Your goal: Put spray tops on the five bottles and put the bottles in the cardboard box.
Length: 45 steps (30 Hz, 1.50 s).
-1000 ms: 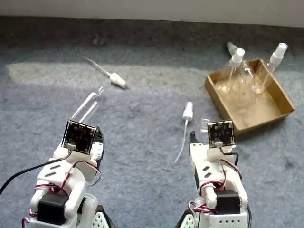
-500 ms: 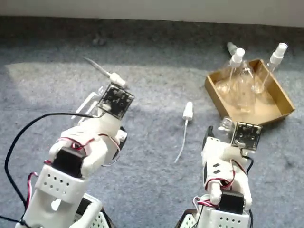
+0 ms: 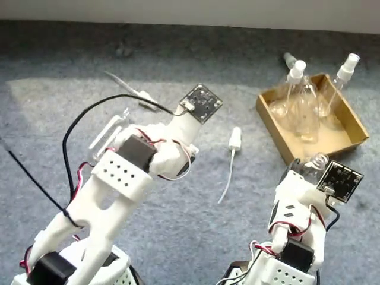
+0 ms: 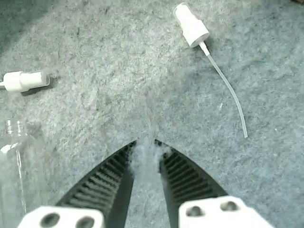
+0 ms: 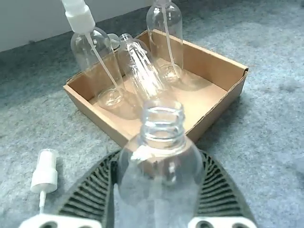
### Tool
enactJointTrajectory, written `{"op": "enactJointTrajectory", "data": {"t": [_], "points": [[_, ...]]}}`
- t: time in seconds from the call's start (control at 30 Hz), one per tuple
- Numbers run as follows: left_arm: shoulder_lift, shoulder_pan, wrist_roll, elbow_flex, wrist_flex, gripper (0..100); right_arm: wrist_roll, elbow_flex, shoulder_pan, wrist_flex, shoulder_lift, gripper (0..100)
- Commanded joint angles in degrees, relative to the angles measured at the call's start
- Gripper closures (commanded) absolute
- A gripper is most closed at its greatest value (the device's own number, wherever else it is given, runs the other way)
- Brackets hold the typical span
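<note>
Lower right, our right gripper (image 5: 160, 164) clamps a slick, light bottle (image 3: 313, 164); left gripper (image 4: 145, 142), parted, should pinch the spray top (image 4: 191, 24) by its cap.

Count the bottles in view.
5 bottles: three in the box, one in the right gripper, one lying on the carpet by the left arm. None seems hidden.
</note>
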Motion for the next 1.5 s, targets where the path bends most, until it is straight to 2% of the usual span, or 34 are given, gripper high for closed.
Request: {"op": "enactJointTrajectory", "data": {"t": [0.0, 0.1, 0.4, 0.47, 0.63, 0.77, 0.87, 1.2, 1.37, 1.47], "points": [[5.58, 2.59, -0.18, -5.76, -5.54, 99, -0.62, -0.57, 0.92, -1.80, -0.66, 91.3], [9.98, 5.05, 0.09, -5.93, -9.49, 99, -0.62, -0.57, 1.01, -1.80, -0.66, 91.3], [21.85, 7.69, 11.87, -8.13, -23.12, 99, -0.53, -0.57, 1.01, -1.80, -0.66, 91.3], [24.22, 7.78, 14.15, -10.77, -22.95, 97, -0.53, -0.66, 1.01, -1.80, -0.66, 91.3], [30.99, 7.87, 20.48, -18.24, -22.95, 84, -0.35, -0.75, 1.01, -1.80, -0.66, 91.3], [36.70, 8.04, 23.74, -24.84, -22.95, 84, -0.35, -0.75, 1.01, -1.89, -0.66, 91.3], [41.10, 8.13, 26.73, -30.46, -20.57, 84, -0.35, -0.75, 1.01, -1.89, -0.66, 91.3], [59.47, 8.13, 34.02, -55.60, -4.75, 84, -0.35, -0.75, 1.01, -1.89, -0.66, 91.3], [67.56, 8.13, 40.18, -64.04, -2.90, 84, -0.26, -0.75, 0.84, -1.89, -0.66, 91.3], [70.90, 7.69, 40.97, -67.03, -2.81, 84, -0.26, -0.75, 0.75, -1.89, -0.66, 91.3]]}}
